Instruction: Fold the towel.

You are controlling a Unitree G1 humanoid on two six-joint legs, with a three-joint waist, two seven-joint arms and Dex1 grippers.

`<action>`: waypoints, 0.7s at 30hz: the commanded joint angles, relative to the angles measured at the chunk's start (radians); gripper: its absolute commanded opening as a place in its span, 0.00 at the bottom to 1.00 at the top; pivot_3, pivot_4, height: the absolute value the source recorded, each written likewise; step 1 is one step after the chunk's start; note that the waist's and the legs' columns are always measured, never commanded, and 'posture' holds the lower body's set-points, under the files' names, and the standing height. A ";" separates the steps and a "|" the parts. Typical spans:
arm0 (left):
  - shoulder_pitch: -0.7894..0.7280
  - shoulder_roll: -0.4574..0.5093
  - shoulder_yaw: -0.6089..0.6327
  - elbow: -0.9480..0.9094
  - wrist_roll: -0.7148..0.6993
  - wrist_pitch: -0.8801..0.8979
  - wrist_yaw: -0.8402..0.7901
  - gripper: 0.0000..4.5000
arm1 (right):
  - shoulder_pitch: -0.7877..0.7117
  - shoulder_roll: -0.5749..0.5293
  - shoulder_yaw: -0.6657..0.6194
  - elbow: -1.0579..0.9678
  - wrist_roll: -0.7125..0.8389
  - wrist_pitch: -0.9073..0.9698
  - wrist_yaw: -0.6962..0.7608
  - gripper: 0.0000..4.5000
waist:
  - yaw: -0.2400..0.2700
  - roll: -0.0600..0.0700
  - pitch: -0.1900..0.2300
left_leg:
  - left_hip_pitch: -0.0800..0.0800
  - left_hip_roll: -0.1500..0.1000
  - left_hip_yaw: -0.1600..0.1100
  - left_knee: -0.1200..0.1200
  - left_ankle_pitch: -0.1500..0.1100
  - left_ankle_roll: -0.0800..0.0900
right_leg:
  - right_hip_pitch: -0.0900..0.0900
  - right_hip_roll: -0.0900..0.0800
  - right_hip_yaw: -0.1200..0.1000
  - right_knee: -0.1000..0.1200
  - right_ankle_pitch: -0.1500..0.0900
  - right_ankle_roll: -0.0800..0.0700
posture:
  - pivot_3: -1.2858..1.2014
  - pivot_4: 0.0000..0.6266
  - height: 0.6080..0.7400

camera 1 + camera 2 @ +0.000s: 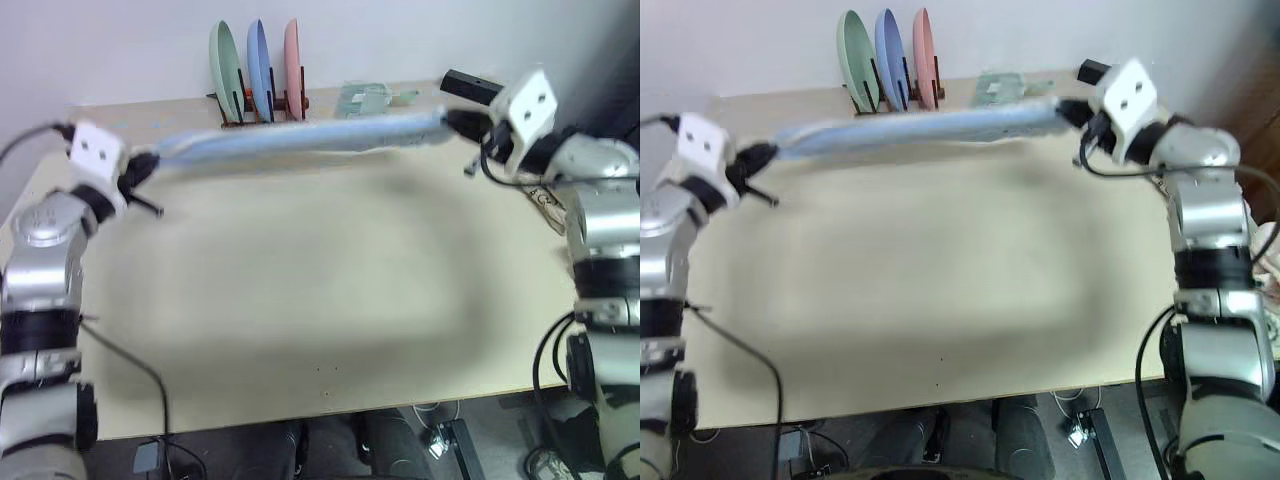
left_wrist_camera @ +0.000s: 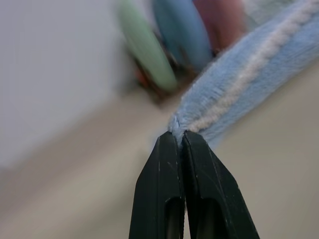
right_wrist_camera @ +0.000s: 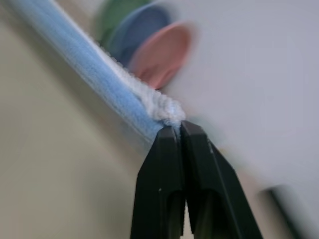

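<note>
One light blue towel (image 1: 300, 139) stretches as a long band above the far part of one beige table (image 1: 300, 300). Two grippers hold it, the left gripper (image 1: 148, 165) at one end and the right gripper (image 1: 455, 122) at the other. Three plates, one green (image 1: 225, 55), one blue (image 1: 259, 55) and one pink (image 1: 293, 55), stand upright in one rack (image 1: 262, 105) at the table's far edge.
</note>
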 commanded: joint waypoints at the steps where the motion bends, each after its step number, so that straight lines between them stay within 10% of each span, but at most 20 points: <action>1: 0.170 0.054 0.062 -0.209 -0.097 0.094 -0.111 0.00 | 0.149 -0.063 -0.042 -0.215 0.109 0.150 0.089 0.01 | 0.005 0.001 0.001 | 0.000 0.000 0.000 0.002 0.000 0.001 | 0.000 0.000 0.000 0.001 0.000 0.000 | 0.52 0.24 1.00; 11: 0.526 0.127 0.197 -0.474 -0.281 0.335 -0.251 0.00 | 0.499 -0.246 -0.175 -0.521 0.353 0.459 0.265 0.01 | 0.053 0.002 0.001 | 0.005 0.000 0.001 0.008 -0.002 0.002 | 0.009 0.001 0.000 -0.001 0.005 0.000 | 0.52 0.24 1.00; 21: 0.392 0.114 0.152 -0.352 -0.184 0.273 -0.167 0.00 | 0.351 -0.206 -0.100 -0.331 0.188 0.323 0.145 0.01 | 0.053 0.001 0.001 | 0.006 0.001 0.002 0.008 -0.002 0.002 | 0.009 0.000 0.000 -0.001 0.005 0.000 | 0.52 0.24 1.00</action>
